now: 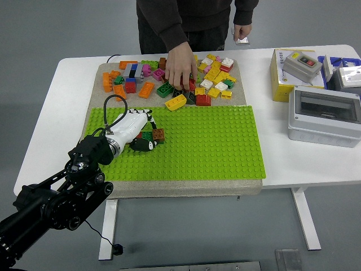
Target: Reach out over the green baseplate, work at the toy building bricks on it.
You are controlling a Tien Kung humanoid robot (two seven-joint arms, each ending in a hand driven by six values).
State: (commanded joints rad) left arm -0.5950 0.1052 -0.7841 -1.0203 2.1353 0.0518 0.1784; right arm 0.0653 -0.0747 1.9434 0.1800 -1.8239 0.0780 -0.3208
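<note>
The brown brick [159, 134] on the green baseplate [214, 141] sits just right of the left hand [131, 131]. Its fingers [145, 144] curl beside the brick; I cannot tell whether they grip it.

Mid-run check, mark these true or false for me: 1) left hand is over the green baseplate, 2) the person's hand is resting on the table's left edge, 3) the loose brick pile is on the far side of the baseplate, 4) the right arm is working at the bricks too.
1) True: the left hand is over the green baseplate, at the small brick stack.
2) False: the person's hand reaches into the loose brick pile.
3) True: the pile lies beyond the baseplate's far edge.
4) False: no right arm is in view.
</note>
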